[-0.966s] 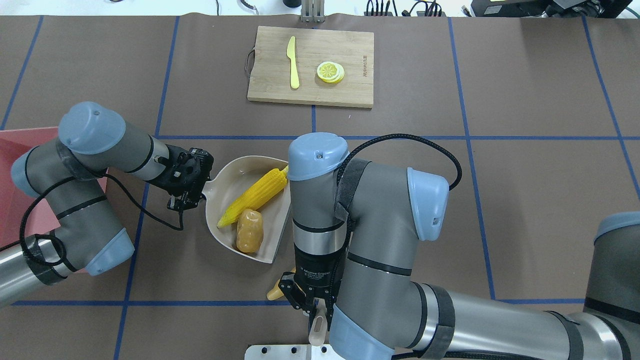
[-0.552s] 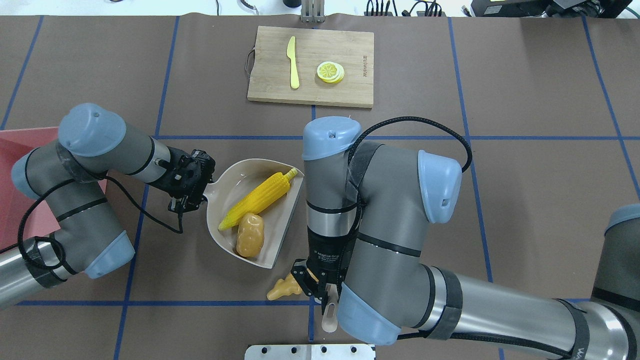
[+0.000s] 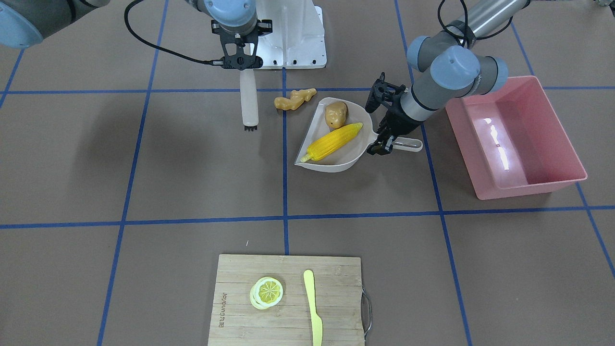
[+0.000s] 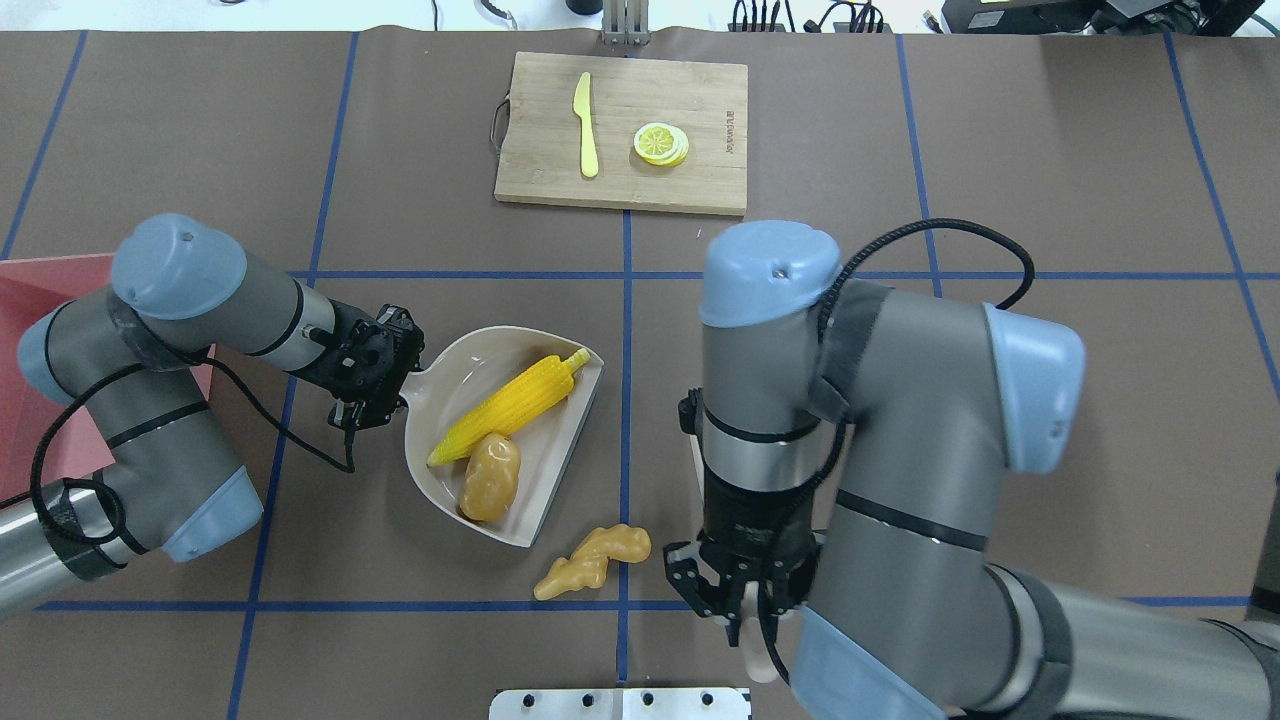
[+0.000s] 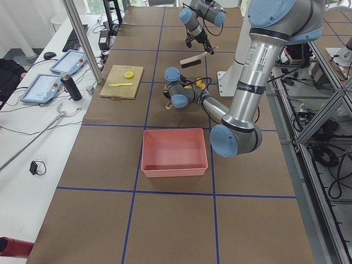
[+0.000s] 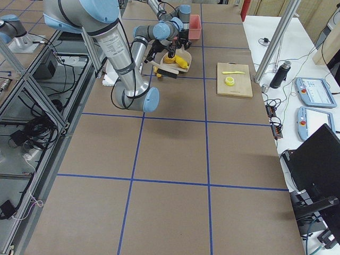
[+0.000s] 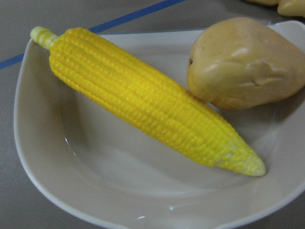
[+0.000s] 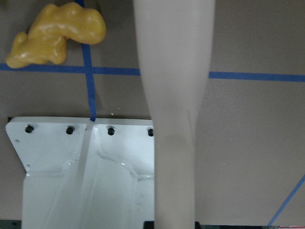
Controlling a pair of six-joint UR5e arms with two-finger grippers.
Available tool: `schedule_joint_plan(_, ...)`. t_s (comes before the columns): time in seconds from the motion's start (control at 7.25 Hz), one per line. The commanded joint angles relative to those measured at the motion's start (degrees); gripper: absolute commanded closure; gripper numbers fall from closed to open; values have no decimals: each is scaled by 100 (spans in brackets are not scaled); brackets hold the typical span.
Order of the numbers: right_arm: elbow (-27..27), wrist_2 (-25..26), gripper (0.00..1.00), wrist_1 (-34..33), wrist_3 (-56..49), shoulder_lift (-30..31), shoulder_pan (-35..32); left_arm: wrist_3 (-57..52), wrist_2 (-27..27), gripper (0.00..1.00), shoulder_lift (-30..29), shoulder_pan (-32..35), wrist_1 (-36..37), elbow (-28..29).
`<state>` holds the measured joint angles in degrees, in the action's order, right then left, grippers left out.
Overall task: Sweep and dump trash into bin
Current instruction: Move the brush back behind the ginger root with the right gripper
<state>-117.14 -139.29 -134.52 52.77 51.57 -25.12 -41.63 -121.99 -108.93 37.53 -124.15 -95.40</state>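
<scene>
Currently: pink bin [image 4: 45, 285] at far left, well apart from the trash. Left gripper [image 4: 372, 395] is clamped on the handle of the dustpan [image 4: 560, 470]. The pan holds corn cob [image 4: 510, 405] and potato [image 4: 490, 480], touching. Ginger root [image 4: 592, 560] lies on the table [image 4: 1050, 420] just outside the pan's mouth. Right gripper [image 4: 745, 605] is closed on the brush [image 3: 249, 101], near the ginger root but apart.

The pink bin [image 5: 175, 152] sits mid-table [image 5: 165, 220]. The near left arm [image 5: 242, 82] bends past the bin's right side and reaches beyond it, where bits of yellow trash [image 5: 199, 84] show just past its wrist. At the far end the small right arm [image 5: 197, 16] has a pale brush [image 5: 192, 59] at its tip, while to the left lie a wooden board [image 5: 122, 81], a dark bottle [image 5: 69, 86] and two tablets [image 5: 41, 87].
</scene>
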Motion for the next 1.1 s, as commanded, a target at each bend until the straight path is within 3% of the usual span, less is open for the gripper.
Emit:
schedule_joint_plan(0.0,-1088,515,100,-292,-1080,590,340,-12,0,100,21,0,5,-5)
schedule_joint_plan(0.55,-882,1324,100,-373,-2584,460,877,-3,0,100,74,-9,5,-14)
schedule_joint_plan(0.97,-303,1361,100,-495,-3078,171,957,14,0,100,91,-9,5,-13)
